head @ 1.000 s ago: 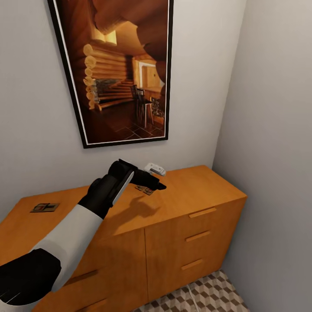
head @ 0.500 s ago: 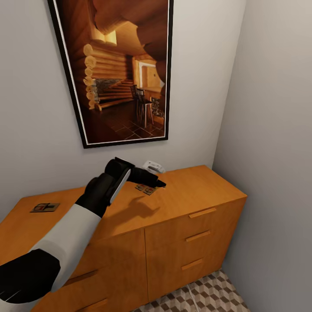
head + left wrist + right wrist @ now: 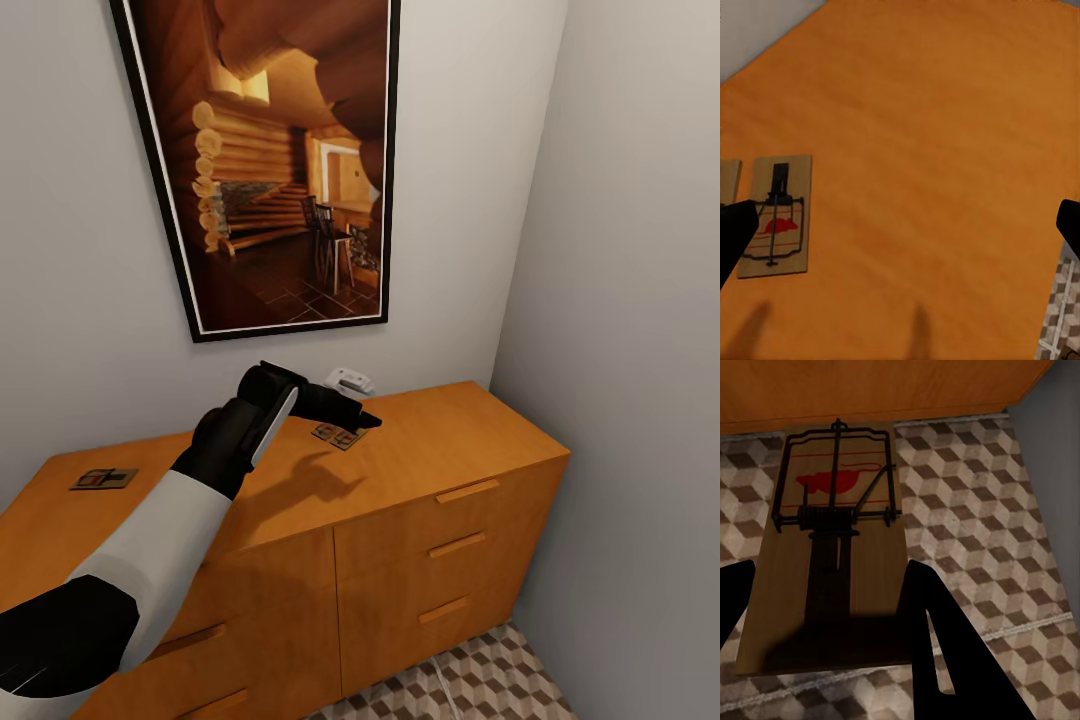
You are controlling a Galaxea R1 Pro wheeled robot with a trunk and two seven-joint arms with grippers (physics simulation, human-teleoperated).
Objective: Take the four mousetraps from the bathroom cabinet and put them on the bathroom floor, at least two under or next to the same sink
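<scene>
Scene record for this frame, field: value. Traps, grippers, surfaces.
left gripper: open, above the cabinet top, close over a pair of mousetraps
mousetrap pair: flat on the cabinet top, side by side, near the back wall
nearer trap, left wrist view: flat, beside one fingertip, not between the fingers
third mousetrap: flat at the cabinet top's left end
right gripper: shut on a fourth mousetrap, held above the bathroom floor
traps on floor: none visible
wall picture: above the cabinet
</scene>
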